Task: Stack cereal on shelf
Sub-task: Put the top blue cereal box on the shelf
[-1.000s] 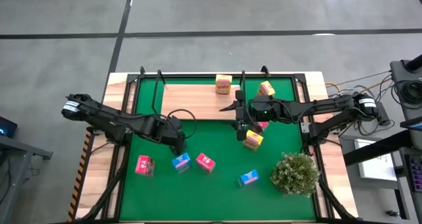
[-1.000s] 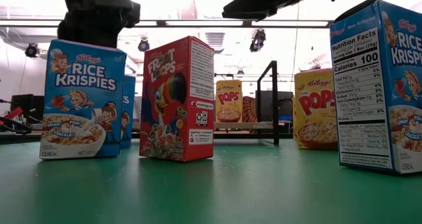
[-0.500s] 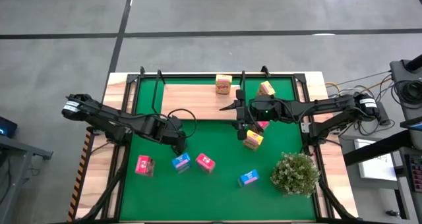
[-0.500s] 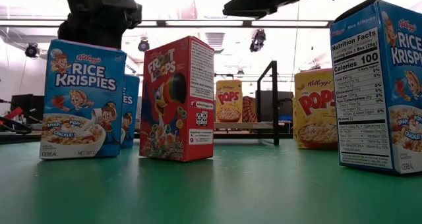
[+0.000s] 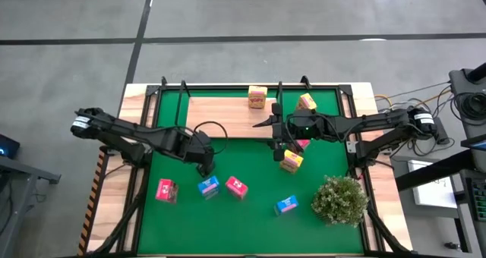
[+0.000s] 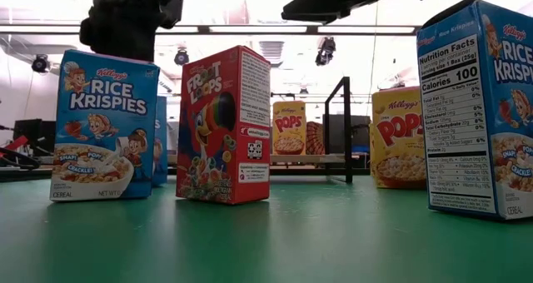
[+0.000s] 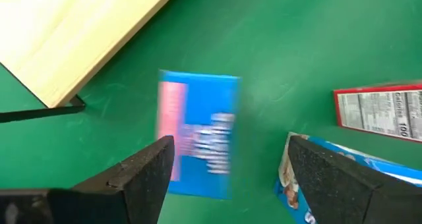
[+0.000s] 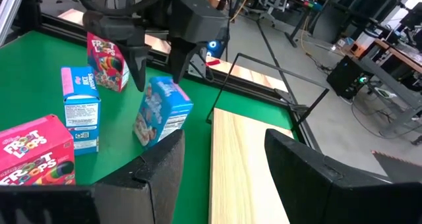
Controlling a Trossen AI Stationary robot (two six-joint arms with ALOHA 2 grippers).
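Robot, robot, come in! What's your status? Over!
Left tool open over tilted blue carton. Right tool open, empty, above shelf edge. Another blue carton close by.

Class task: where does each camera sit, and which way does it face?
High: overhead, looking down; both arms show.
Low: table height, facing shelf; arms overhead.
Left wrist: looks down at blue box; left fingers show.
Right wrist: looks across at left claw; right fingers show.
Both wrist views share that blue box.
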